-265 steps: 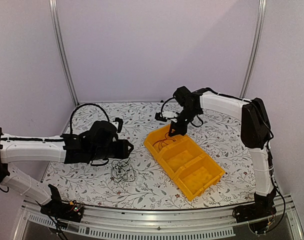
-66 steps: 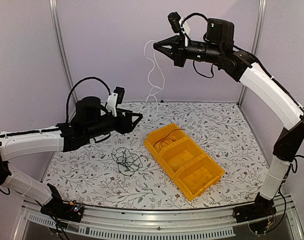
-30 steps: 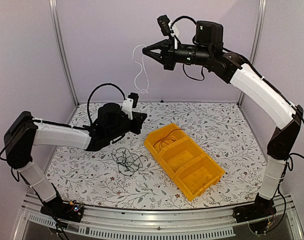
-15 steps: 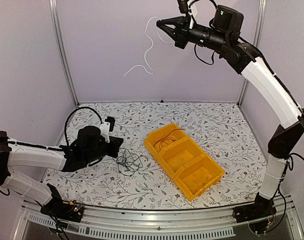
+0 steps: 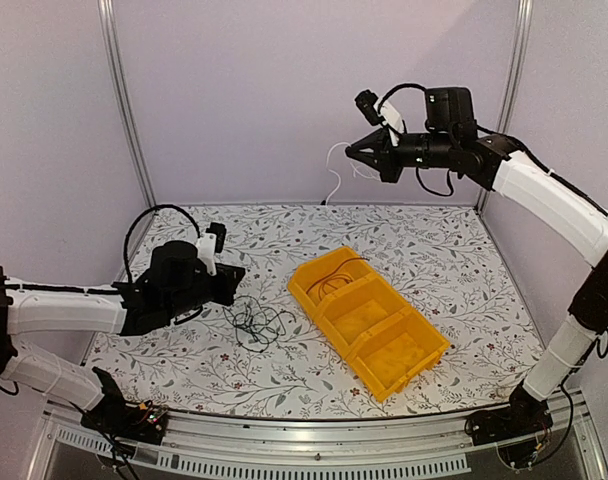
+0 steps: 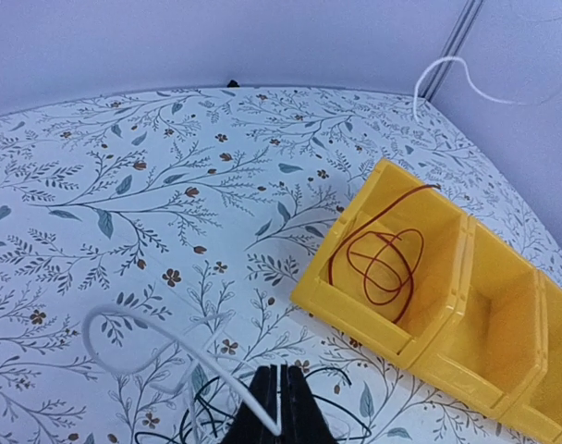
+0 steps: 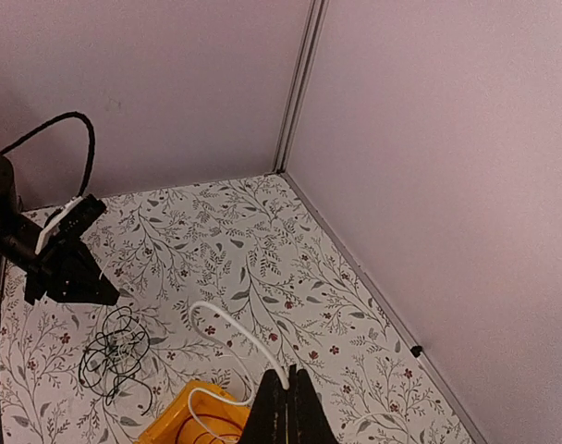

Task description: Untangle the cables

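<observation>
A tangle of black and white cables lies on the floral table left of the yellow bin. A reddish-brown cable is coiled in the bin's far compartment. My left gripper hovers low at the tangle's left edge. Its jaws are shut, with a white cable pinched between them. My right gripper is held high over the table's back. It is shut on another white cable that dangles in loops.
The bin has three compartments set diagonally; the two nearer ones hold nothing. Pale walls and metal posts close in the table at the back and sides. The tangle lies beside the left arm.
The right gripper has risen with the white cable, which now hangs in a shorter loop. The left gripper has risen slightly beside the tangle.
</observation>
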You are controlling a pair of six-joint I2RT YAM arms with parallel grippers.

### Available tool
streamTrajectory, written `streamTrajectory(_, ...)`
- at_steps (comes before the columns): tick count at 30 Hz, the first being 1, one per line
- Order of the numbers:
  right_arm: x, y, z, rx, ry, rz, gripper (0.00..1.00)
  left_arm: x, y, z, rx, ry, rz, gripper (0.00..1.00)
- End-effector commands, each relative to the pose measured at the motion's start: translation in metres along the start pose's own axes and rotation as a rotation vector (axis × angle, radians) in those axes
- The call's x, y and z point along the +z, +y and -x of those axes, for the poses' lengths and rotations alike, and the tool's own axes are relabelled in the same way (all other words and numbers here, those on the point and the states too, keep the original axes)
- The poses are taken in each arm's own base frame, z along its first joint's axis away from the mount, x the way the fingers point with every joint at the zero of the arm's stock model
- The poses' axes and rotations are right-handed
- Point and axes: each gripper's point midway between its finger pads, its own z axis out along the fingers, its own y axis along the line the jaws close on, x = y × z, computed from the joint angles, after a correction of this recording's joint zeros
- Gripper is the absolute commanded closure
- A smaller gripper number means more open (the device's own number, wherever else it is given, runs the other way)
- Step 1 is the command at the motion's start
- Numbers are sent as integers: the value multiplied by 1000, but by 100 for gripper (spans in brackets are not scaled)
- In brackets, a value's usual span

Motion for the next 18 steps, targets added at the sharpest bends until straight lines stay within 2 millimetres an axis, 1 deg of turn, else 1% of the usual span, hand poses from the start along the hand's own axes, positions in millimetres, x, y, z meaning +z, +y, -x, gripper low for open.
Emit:
streamTrajectory(1,-25,13,-22,-31,53,20,100,6,1,6,-28,13,-2,100)
streamTrajectory(4,-31,27,-43,-20,99,61,100,11,4,3,-29,31,5,100)
streamTrajectory(8,-39,45,-60,57,145,120,100,15,11,-4,-41,58,24,100)
streamTrajectory(11,-47,55,-69,88,172,144,100,18,15,-9,-56,71,35,100)
streamTrajectory(18,-63,82,-107,152,300,223,100,22,18,-15,-69,91,41,100)
